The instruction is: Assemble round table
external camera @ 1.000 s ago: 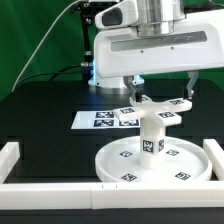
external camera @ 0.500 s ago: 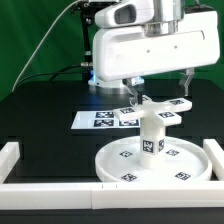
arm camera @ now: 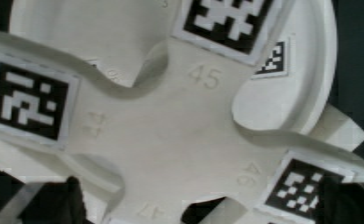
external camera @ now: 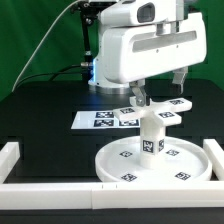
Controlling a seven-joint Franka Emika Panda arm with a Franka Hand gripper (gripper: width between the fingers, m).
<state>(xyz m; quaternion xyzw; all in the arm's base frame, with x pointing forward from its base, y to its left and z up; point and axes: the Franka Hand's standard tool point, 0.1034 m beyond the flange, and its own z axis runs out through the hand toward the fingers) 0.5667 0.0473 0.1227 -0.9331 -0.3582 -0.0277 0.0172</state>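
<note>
Hand (external camera: 160, 88) at same height above round table (external camera: 152, 160)

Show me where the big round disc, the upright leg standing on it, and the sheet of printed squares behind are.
Round disc (external camera: 185, 166): exterior view, on its flat face towards that view's right.
Leg (external camera: 152, 131): exterior view, on the cylinder's side above its tag.
Marker board (external camera: 92, 119): exterior view, on its end at that view's left.
</note>
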